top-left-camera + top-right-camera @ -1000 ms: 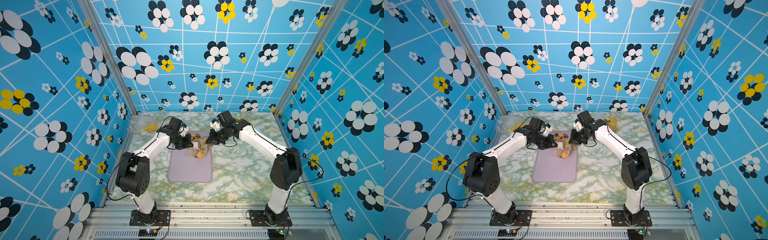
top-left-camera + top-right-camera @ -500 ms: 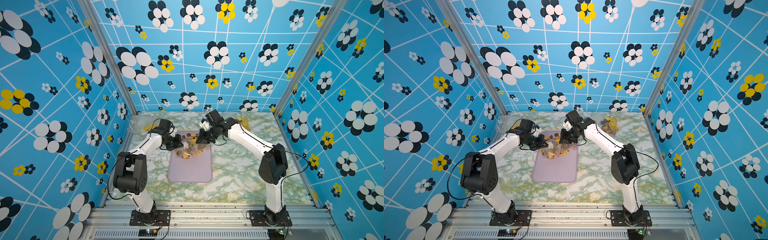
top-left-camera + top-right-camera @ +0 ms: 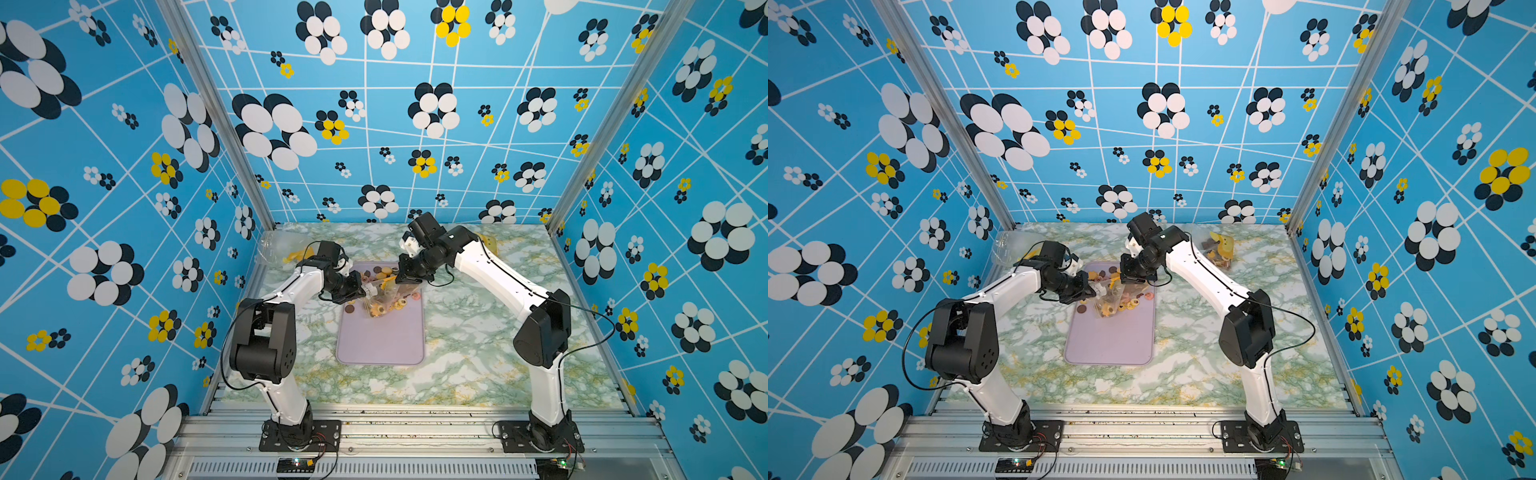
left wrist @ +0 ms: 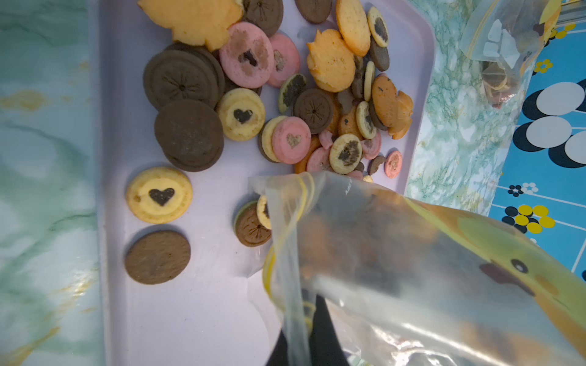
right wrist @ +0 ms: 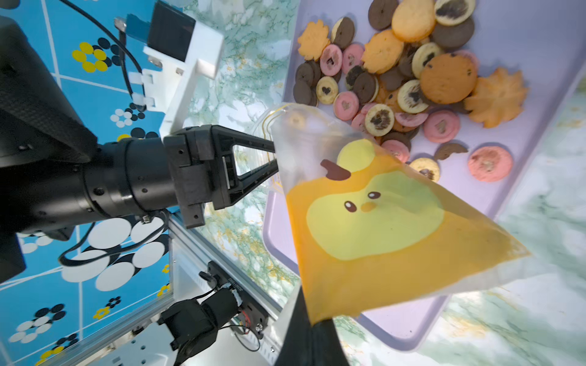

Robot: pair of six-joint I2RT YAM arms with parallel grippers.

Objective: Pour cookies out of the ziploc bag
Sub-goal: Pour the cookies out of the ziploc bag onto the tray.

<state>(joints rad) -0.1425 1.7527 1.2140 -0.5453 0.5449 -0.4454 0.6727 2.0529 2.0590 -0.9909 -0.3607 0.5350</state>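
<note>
The ziploc bag [image 3: 380, 296] is clear with an orange and yellow face print and hangs tilted over the far half of the lilac tray [image 3: 380, 345]. My left gripper [image 4: 304, 336] is shut on its yellow-lined zip edge. My right gripper [image 5: 312, 326] is shut on an orange corner of the bag [image 5: 374, 221]. Cookies [image 4: 253, 95] in brown, pink, yellow and orange lie heaped on the tray [image 4: 196, 317] beyond the bag [image 4: 412, 269]. Brown and orange blurs show through the plastic; I cannot tell whether they are inside. The left gripper [image 5: 272, 155] also appears in the right wrist view.
A second printed bag [image 3: 1219, 249] with biscuits lies at the back right of the marble table. A clear empty bag [image 3: 276, 245] lies at the back left corner. Patterned walls close in three sides.
Both grippers have carried the bag to the left over the tray. Cookies now lie spread across the tray's far half.
</note>
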